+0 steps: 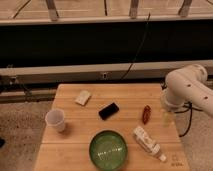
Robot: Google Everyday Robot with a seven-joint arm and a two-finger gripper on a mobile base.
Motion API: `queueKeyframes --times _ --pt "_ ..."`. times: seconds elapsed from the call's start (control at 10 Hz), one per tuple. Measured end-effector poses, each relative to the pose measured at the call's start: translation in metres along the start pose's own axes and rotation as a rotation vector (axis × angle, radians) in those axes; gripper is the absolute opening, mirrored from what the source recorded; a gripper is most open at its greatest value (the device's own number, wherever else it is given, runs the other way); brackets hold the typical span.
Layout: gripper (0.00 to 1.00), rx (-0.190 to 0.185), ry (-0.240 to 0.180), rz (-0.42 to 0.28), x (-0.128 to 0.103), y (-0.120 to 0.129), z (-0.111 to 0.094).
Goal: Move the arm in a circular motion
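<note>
Six small things lie spread over the tabletop (125,95), none needed for tracing a circle. Taking the green bowl (108,149) as landmark, the arm (186,87) stands up and to its right at the tabletop's right edge, bent so the tool (166,114) hangs downward just beyond the reddish packet (146,114). Whether the tool is spread or closed, I cannot tell. It hangs off to the side of the clutter, probably to sweep freely.

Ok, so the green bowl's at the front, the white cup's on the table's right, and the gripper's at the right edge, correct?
No: the camera view shows the white cup on the left. The green bowl is at the front, the gripper at the right edge.
</note>
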Motion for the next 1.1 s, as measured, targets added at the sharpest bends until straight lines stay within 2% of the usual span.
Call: queueKeyframes --times 0.3,0.6,0.9,1.1 --pt "0.80 0.002 0.007 -0.004 -0.002 -0.004 0.000" --pt "0.80 0.007 0.017 -0.027 -0.029 -0.028 0.000" --pt "0.80 0.009 0.032 -0.047 -0.028 -0.032 -0.001" --pt "0.80 0.013 0.030 -0.071 -0.048 -0.044 -0.001"
